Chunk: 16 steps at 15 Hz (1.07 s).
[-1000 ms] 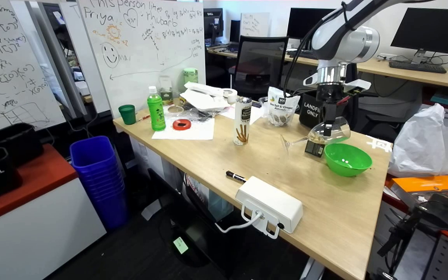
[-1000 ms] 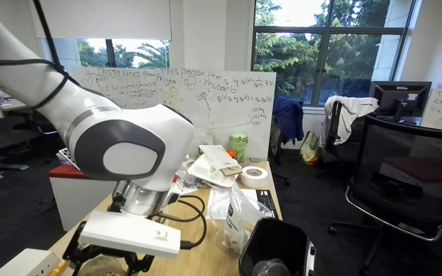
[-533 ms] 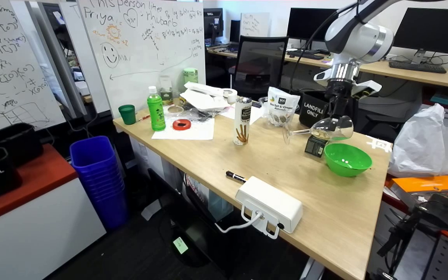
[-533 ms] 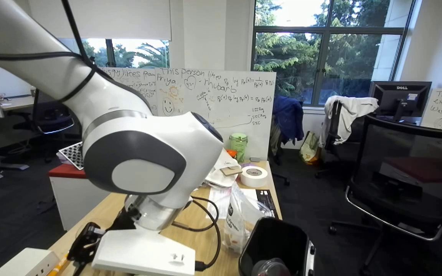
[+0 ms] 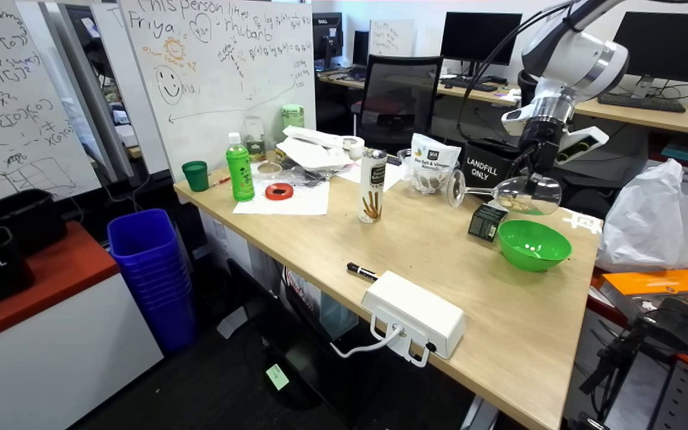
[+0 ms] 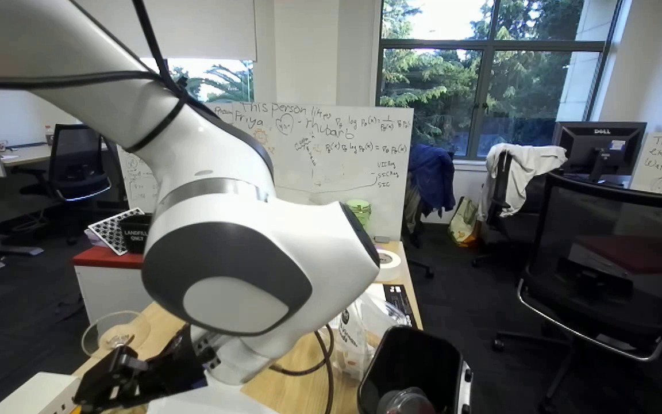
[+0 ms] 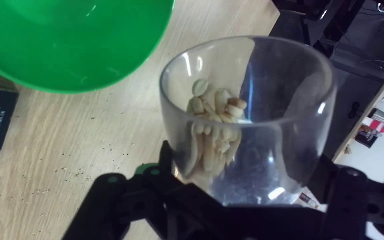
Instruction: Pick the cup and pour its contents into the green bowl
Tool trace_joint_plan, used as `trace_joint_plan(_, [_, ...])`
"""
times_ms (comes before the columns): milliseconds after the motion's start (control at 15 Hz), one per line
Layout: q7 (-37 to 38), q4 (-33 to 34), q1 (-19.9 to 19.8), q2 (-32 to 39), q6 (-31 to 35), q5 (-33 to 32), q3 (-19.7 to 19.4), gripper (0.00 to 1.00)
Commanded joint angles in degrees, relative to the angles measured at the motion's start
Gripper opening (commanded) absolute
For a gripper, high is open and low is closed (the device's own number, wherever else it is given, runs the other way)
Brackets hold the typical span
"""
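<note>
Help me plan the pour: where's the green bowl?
In an exterior view, the green bowl sits at right on the table, beside the dark box.

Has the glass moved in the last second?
Yes. In an exterior view the glass has shifted right and up in the picture, against the black box: it covered the box's upper part before and now mostly clears it.
</note>
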Motion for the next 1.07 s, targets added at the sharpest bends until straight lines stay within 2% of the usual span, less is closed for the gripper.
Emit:
trace_joint_plan(0, [-2.86,2.17,-1.24,2.15,-5.12,3.91,-1.28,0.64])
trace_joint_plan(600, [-3.08,5.08,-1.25,6.74,-5.97,11.00,-2.55,0.64])
trace_joint_plan(1000, [-3.00,6.28,-1.58,7.65,-5.64,13.14,-3.95,0.64])
